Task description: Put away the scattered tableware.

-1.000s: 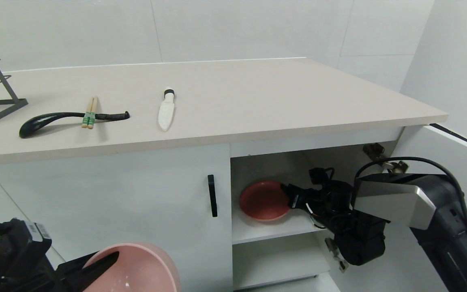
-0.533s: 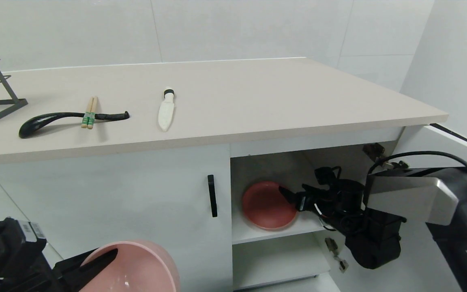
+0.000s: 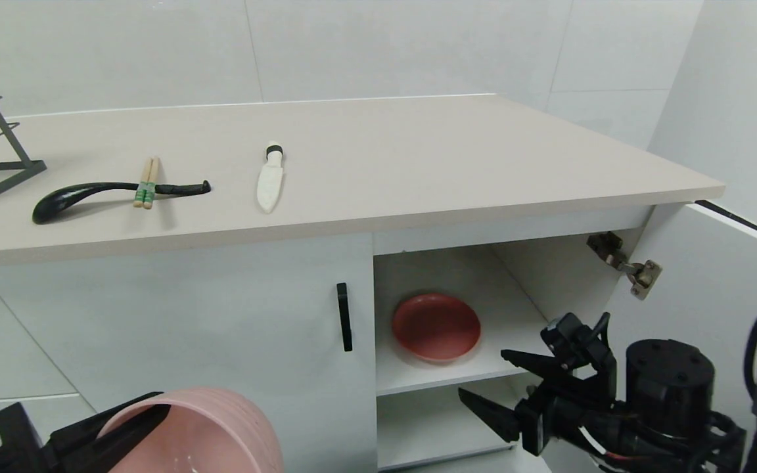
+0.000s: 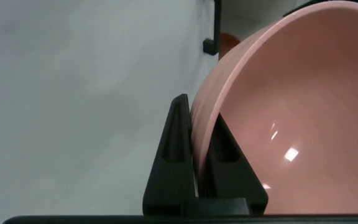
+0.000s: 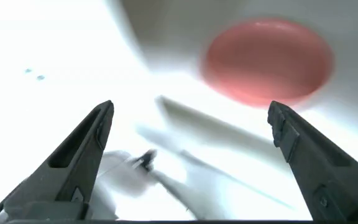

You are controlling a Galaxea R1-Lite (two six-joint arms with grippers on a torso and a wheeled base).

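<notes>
While your left gripper [image 4: 199, 134] clamps the pink bowl [image 3: 211, 433], your right gripper [image 3: 482, 374] has backed off the red plate [image 3: 435, 326], fingers [image 5: 79, 155] wide.

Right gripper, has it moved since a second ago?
Yes. The right gripper has backed out of the cabinet, away from the red plate on the shelf, and now sits higher, open, in front of the opening.

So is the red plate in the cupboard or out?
In. The red plate lies flat on the upper cupboard shelf, apart from the right gripper, whose fingers are open.
</notes>
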